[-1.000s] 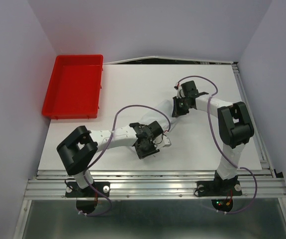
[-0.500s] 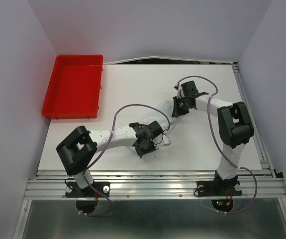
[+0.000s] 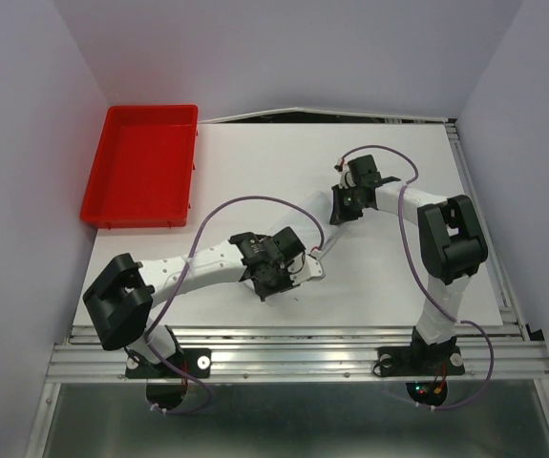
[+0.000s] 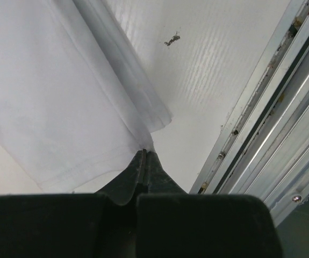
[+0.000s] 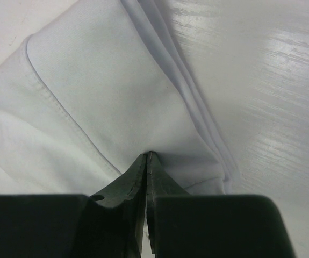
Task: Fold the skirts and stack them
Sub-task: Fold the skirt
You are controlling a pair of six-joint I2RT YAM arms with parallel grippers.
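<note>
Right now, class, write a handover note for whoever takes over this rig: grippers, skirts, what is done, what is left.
Left gripper: shut, pinching a corner of the skirt near the front rail.
Right gripper: shut on the skirt's far edge.
Skirt: lies on the table between both arms; only one in view.
Done: both ends gripped.
Left: complete the fold, then stack; no stack is visible.
</note>
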